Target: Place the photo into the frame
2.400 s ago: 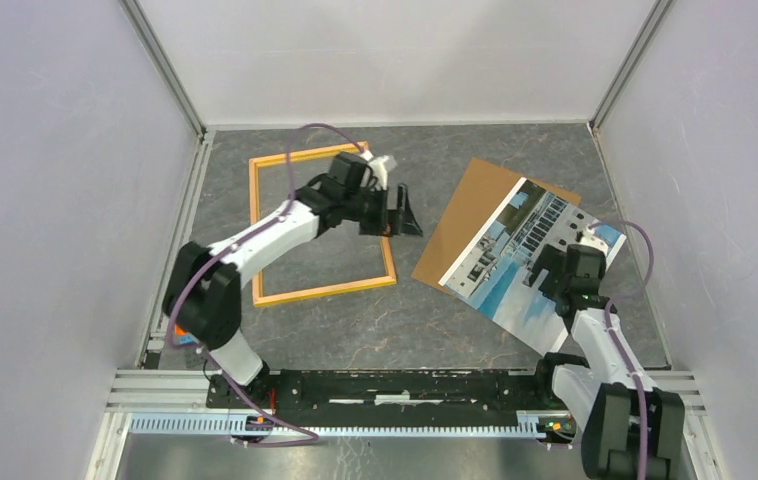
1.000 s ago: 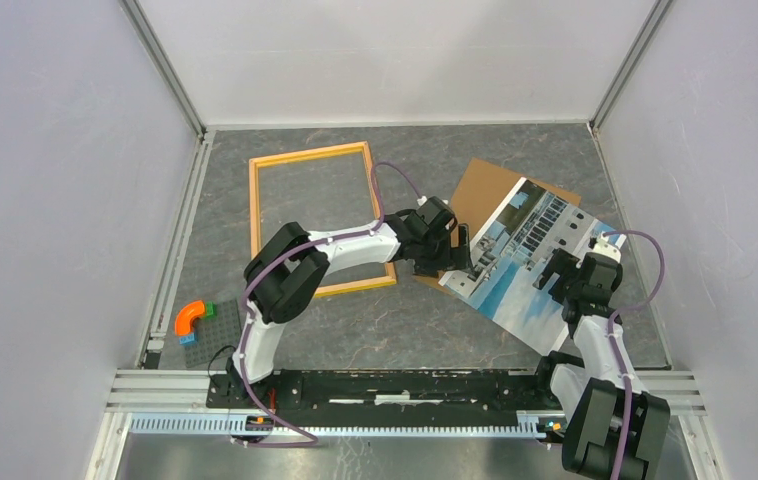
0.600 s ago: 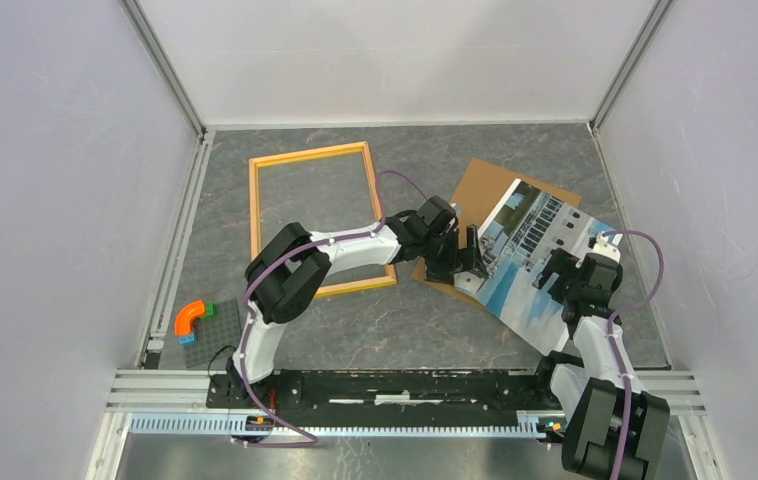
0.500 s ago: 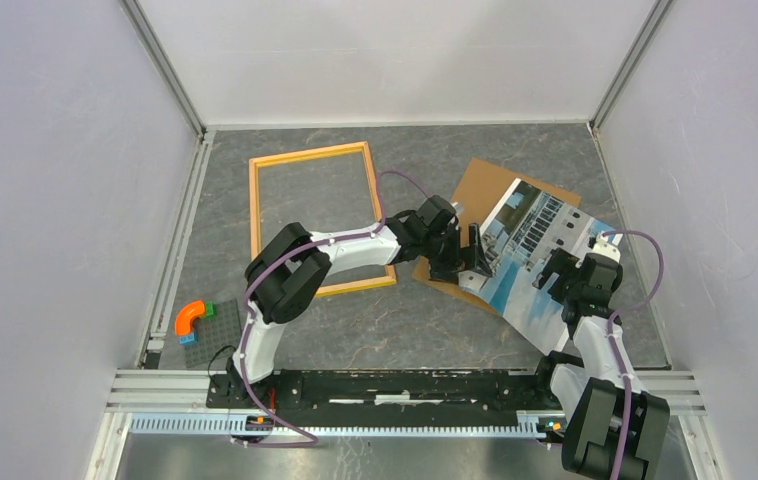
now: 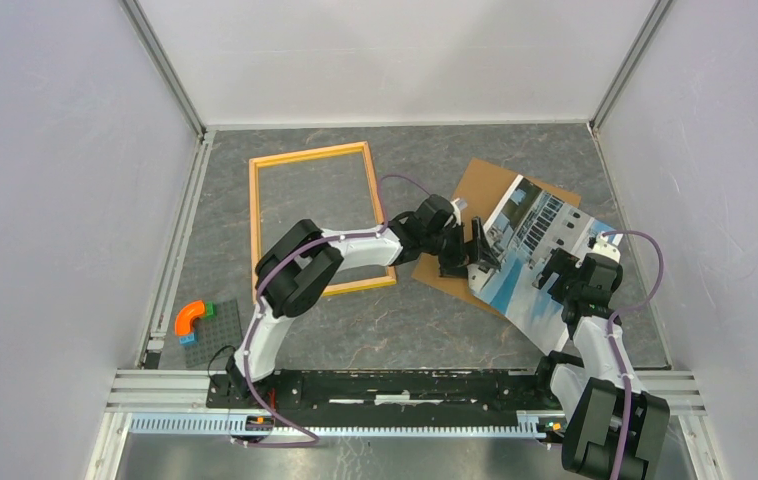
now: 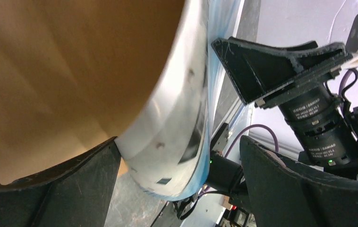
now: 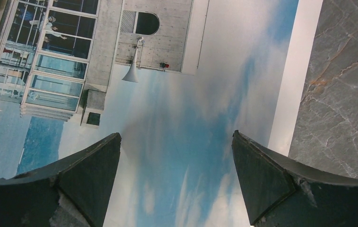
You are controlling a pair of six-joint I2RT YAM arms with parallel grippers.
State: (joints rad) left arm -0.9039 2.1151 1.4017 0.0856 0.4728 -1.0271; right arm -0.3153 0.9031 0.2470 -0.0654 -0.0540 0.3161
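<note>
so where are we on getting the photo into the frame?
Done: nothing yet. The frame lies empty on the table.
In hand: the left gripper has its jaws open around the photo's curled-up edge, above the brown board, not clamped. The right gripper is open over the photo.
Left: grip the photo, carry it over, lay it in the frame.

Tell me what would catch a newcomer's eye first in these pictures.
Most striking is the photo of a building under blue sky. It lies askew on a brown board on the right, its left edge curled up between the open jaws of the left gripper. The right gripper hovers open over the photo's sky. Toward the back left lies an empty orange-yellow frame.
</note>
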